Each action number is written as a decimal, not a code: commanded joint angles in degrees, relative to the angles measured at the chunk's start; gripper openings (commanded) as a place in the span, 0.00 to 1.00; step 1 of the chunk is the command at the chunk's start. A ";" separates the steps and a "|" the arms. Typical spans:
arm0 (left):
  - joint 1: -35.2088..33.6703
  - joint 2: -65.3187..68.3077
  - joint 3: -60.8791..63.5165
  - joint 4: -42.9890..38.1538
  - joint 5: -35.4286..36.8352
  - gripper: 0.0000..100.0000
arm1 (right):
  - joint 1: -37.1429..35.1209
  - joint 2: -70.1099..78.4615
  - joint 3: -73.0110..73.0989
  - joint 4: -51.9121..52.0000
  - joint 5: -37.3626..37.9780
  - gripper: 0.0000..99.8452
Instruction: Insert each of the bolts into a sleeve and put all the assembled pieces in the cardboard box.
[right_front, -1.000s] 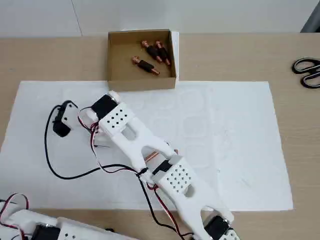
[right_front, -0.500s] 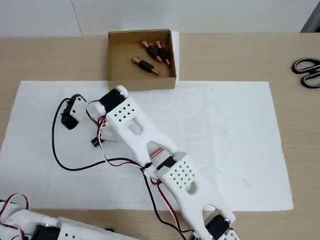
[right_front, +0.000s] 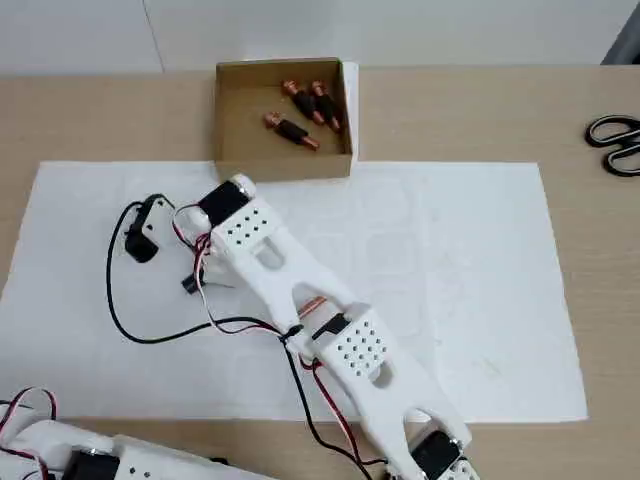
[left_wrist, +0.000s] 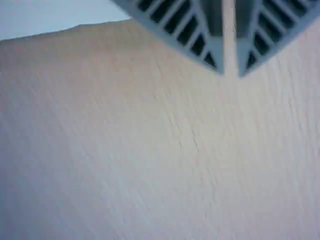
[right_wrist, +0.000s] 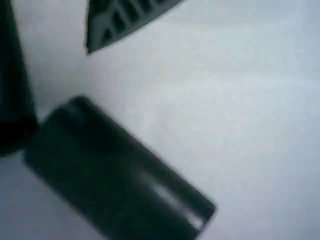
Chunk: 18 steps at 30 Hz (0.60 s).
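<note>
Table (right_front: 480, 110): a light wooden top is seen, covered in the middle by a sheet.
Paper sheet (right_front: 470, 280): white, laid flat on the table in front of the box.
Right arm (right_front: 300, 290): stretched slantwise across the sheet from the near edge towards the box.
Left arm (right_front: 90, 460): kept low at the near left corner.
Cardboard box (right_front: 236, 120): placed at the far edge of the sheet, open on top.
Scissors (right_front: 612, 145): laid on bare wood at the far right.
Right gripper (right_front: 207, 272): held just beside the sleeve; open or closed cannot be told.
Left gripper (left_wrist: 228, 70): closed on nothing, above bare wood.
Assembled pieces (right_front: 291, 129): three are found inside the box.
Bolt (right_front: 312, 304): copper, laid on the sheet, partly covered by the right arm.
Sleeve (right_front: 190, 284): black, laid on its side on the sheet, ungripped.
</note>
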 joint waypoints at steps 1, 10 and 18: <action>-0.18 -0.79 -0.48 0.00 0.18 0.01 | -1.19 -0.57 -0.26 -1.27 0.26 0.20; -0.18 -0.79 -0.57 0.09 0.18 0.01 | -3.38 -0.48 -0.26 -1.63 0.26 0.18; -0.18 -0.79 -0.57 0.09 0.18 0.01 | -2.95 -0.66 -0.26 -1.10 0.26 0.02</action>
